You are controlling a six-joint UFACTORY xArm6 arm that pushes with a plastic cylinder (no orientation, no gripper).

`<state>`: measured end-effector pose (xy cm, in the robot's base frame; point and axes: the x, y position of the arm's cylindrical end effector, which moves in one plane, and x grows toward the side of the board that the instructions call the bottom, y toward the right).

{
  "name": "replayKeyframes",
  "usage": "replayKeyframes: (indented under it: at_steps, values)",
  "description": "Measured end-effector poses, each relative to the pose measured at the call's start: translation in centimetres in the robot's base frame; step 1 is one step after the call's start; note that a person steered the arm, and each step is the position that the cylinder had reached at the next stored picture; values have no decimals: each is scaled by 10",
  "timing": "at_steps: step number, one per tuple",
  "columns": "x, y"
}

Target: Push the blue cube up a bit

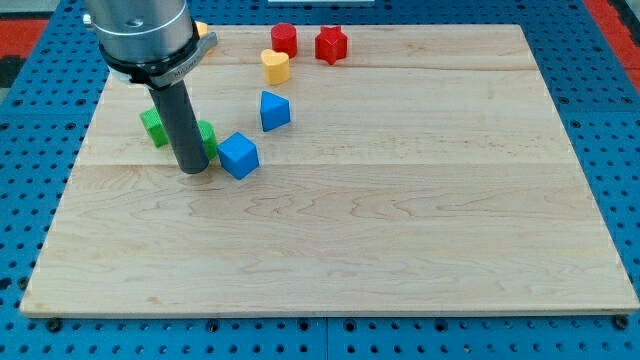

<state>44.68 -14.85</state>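
Observation:
The blue cube (239,155) lies on the wooden board (400,230) left of centre. My tip (193,170) rests on the board just to the view's left of the blue cube and slightly lower, a small gap apart. The rod hides part of two green blocks, one (153,126) on its left and one (206,135) on its right. A second blue block (274,110), wedge-like, lies above and right of the cube.
A yellow heart-like block (275,66) lies near the view's top. A red cylinder-like block (284,40) and a red star-like block (331,44) lie at the top edge. A yellow-orange block (202,30) peeks out beside the arm.

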Motion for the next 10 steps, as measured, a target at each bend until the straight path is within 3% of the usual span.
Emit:
replayKeyframes:
  at_steps: [1, 2, 3, 4, 5, 7, 10]
  values:
    - [28, -28]
    - [62, 7]
    - [51, 84]
    - [38, 94]
    - [15, 92]
    - [26, 31]
    - [12, 25]
